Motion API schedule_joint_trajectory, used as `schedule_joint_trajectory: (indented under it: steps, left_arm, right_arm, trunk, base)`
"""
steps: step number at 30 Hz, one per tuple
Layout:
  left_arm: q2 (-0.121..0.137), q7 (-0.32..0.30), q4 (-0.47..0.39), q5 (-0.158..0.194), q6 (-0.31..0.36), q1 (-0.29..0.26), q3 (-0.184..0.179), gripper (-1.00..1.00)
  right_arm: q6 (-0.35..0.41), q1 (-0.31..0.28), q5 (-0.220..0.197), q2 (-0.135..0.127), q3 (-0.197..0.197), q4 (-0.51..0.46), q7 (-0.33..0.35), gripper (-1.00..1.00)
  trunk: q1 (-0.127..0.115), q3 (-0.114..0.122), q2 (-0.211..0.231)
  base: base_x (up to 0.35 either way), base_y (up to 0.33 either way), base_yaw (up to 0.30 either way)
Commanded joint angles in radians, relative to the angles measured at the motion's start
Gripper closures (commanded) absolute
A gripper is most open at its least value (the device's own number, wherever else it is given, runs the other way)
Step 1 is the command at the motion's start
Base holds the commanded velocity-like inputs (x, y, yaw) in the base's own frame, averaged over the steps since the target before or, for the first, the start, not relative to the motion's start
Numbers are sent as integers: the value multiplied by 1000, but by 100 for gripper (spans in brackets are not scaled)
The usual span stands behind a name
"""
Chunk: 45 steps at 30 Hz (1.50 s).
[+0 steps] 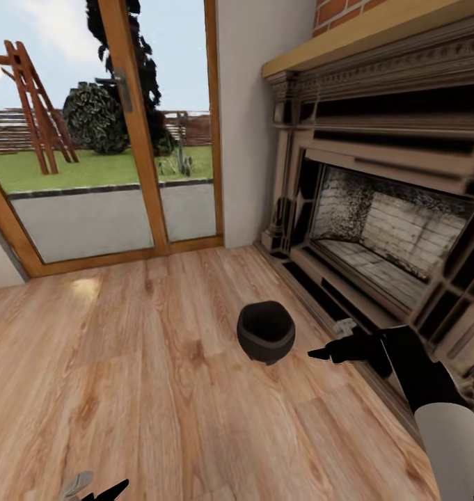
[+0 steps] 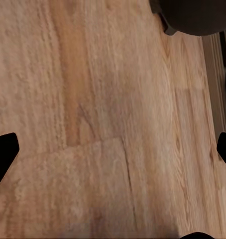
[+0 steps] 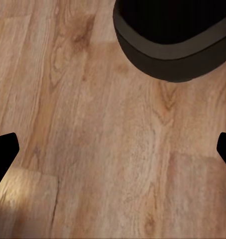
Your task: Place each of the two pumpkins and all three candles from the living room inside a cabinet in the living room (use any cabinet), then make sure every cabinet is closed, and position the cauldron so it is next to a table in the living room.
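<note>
Reaching for the little black pot by the fireplace

The right gripper (image 1: 327,353) hangs low over the floor with its two fingers spread wide and nothing between them. Just beside it, toward the glass door, sits the cauldron (image 1: 266,332), standing upright on the wooden floor (image 1: 125,362) with its mouth open to the ceiling. The brick fireplace (image 1: 383,229) is close behind the arm. The left gripper (image 2: 113,149) is down low too, fingers apart and empty, farther from the pot. To grab it well, I think the right hand should slide over the rim, put one finger inside and one outside, then squeeze slowly so the pot does not tip or roll.
</note>
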Motion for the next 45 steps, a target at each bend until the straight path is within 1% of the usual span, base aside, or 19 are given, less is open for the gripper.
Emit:
schedule_joint_trajectory:
  steps: [1,17,23,29,31,33,35,36,38,39,41,42,44,45]
  left_arm:
    - [0,-3,0,8,10,0,1,-100]
    - [0,-3,0,8,10,0,1,-100]
    - [0,-3,0,8,10,0,1,-100]
    - [0,-3,0,8,10,0,1,-100]
    - [0,-4,0,8,10,0,1,-100]
    - [0,-4,0,8,10,0,1,-100]
    - [0,-4,0,8,10,0,1,-100]
    - [0,-4,0,8,10,-1,1,-100]
    - [0,-4,0,8,10,-1,1,-100]
    - [0,-4,0,8,10,-1,1,-100]
    - [0,-3,0,8,10,0,1,-100]
    - [0,-3,0,8,10,0,2,-100]
    - [0,-3,0,8,10,0,2,-100]
    - [0,-3,0,8,10,0,2,-100]
  right_arm:
    - [5,-1,8,1,-2,-1,8,-100]
    - [2,0,10,5,-1,4,7,-100]
    - [-8,16,42,10,4,10,7,-100]
    - [-32,37,51,29,8,14,2,-100]
    - [-44,40,58,33,9,15,-11,-100]
    - [-52,44,73,43,10,18,-27,-100]
    - [-62,46,101,61,10,37,-44,-100]
    - [-87,47,141,85,11,66,-62,-100]
    - [-101,47,161,100,10,79,-82,-100]
    - [-111,47,177,115,11,97,-117,-100]
    - [-118,47,182,121,12,113,-146,-100]
    - [-140,47,186,127,15,149,-198,-100]
    - [-149,47,186,131,15,173,-232,-100]
    - [-155,47,185,136,15,191,-270,-100]
  trunk:
    - [0,-1,0]
    - [0,-1,0]
    - [0,-1,0]
    - [0,-1,0]
    - [0,-1,0]
    - [0,-1,0]
    - [0,-1,0]
    - [0,-1,0]
    - [0,-1,0]
    - [0,-1,0]
    - [0,-1,0]
    - [0,-1,0]
    - [0,-1,0]
    - [0,-1,0]
  base:
    - [331,0,0]
    - [338,0,0]
    - [339,0,0]
    - [339,0,0]
    - [339,0,0]
    - [339,0,0]
    - [339,0,0]
    - [339,0,0]
    - [339,0,0]
    - [339,0,0]
    - [339,-10,0]
    - [318,-111,0]
    - [304,-142,0]
    - [192,-103,0]
